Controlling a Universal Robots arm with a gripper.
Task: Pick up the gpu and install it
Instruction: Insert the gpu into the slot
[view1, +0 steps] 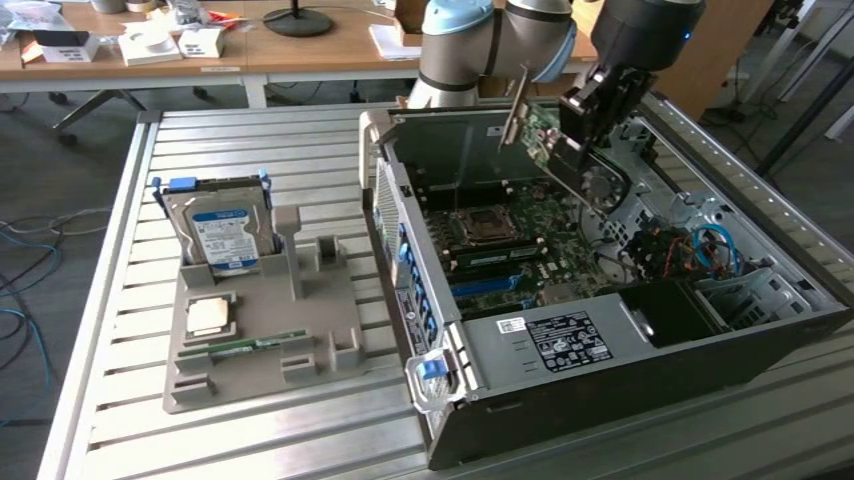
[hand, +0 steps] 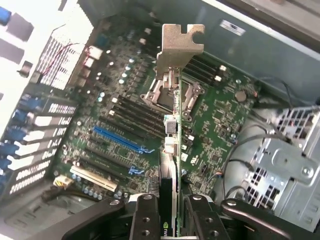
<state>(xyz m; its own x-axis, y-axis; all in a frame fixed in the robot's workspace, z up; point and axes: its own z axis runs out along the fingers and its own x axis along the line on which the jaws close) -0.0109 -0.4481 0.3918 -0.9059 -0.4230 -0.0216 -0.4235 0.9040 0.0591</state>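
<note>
My gripper (view1: 577, 112) is shut on the gpu (view1: 545, 135), a thin card with a green board face and a pale metal bracket (view1: 513, 108) at its end. It hangs tilted over the open computer case (view1: 607, 330), above the motherboard (view1: 514, 250). In the wrist view the gpu (hand: 171, 150) runs edge-on away from my gripper (hand: 170, 222), with a black finger (hand: 145, 217) on either side of it. Its bracket (hand: 178, 45) is at the far end, over the processor socket. The blue slot (hand: 120, 141) lies off to one side of the card, apart from it.
A grey holder tray (view1: 327, 345) on the slatted table at the exterior view's left carries a silver hard drive (view1: 223, 232), a small tan chip (view1: 207, 316) and a green memory stick (view1: 247, 347). Cables (view1: 694, 250) and a drive cage fill the case's right side.
</note>
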